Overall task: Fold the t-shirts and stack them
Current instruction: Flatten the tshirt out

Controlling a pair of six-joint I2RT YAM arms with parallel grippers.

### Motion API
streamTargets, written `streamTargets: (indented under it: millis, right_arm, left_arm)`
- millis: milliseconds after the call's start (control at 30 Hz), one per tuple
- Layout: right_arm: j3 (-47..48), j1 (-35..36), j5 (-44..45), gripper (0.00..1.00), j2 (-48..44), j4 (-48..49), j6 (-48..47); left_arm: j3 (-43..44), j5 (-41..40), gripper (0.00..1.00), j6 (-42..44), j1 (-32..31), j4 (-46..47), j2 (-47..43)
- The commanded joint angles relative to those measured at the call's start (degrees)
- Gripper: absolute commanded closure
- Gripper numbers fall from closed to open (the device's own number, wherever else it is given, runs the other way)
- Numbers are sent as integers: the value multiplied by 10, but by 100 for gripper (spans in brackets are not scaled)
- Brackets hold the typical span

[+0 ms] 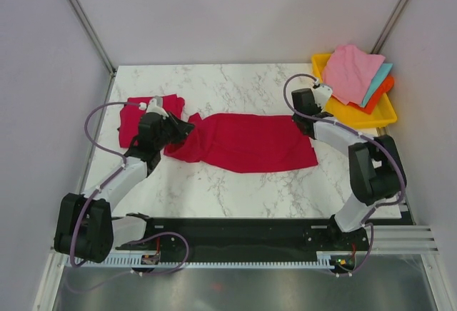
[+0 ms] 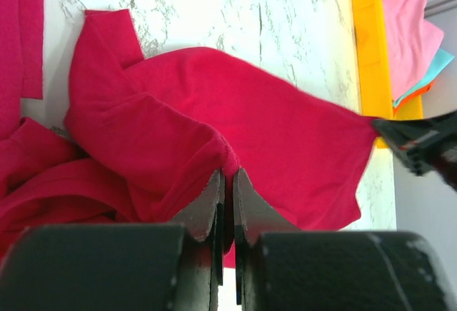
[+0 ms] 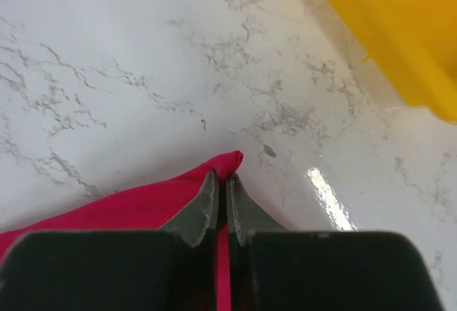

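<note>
The t-shirt (image 1: 246,143) lies stretched left-to-right across the table (image 1: 235,190); the left claw (image 2: 226,175) pinches its bunched end; the right claw (image 3: 222,177) pinches the opposite corner.

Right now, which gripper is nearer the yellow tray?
Right. The right gripper pinches the spread t-shirt beside the yellow tray; the left gripper grips its opposite end.

Two red t-shirts are counted: one t-shirt (image 1: 246,142) across the middle of the tabletop (image 1: 235,190), and a second t-shirt (image 1: 132,122) near its left edge. One yellow tray (image 1: 360,118) is seen at the far right corner. Three cloths are counted in it: one pink cloth (image 1: 350,72), one teal cloth (image 1: 378,81), one orange cloth (image 1: 383,91). Two arms are counted, a left arm (image 1: 121,179) and a right arm (image 1: 335,134), each with two fingers (image 2: 207,204).
</note>
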Motion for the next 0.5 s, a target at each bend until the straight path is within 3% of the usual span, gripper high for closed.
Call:
streamTargets:
  millis: [0, 267, 467]
  right_arm:
    - [-19, -1, 50, 100, -95, -15, 16]
    - [-86, -1, 111, 100, -264, -22, 35]
    - [-102, 0, 57, 100, -262, -2, 37]
  left_arm:
    - [15, 7, 98, 31, -5, 27, 18]
    - [88, 45, 98, 44, -10, 13, 175]
    - [200, 30, 98, 21, 8, -57, 306]
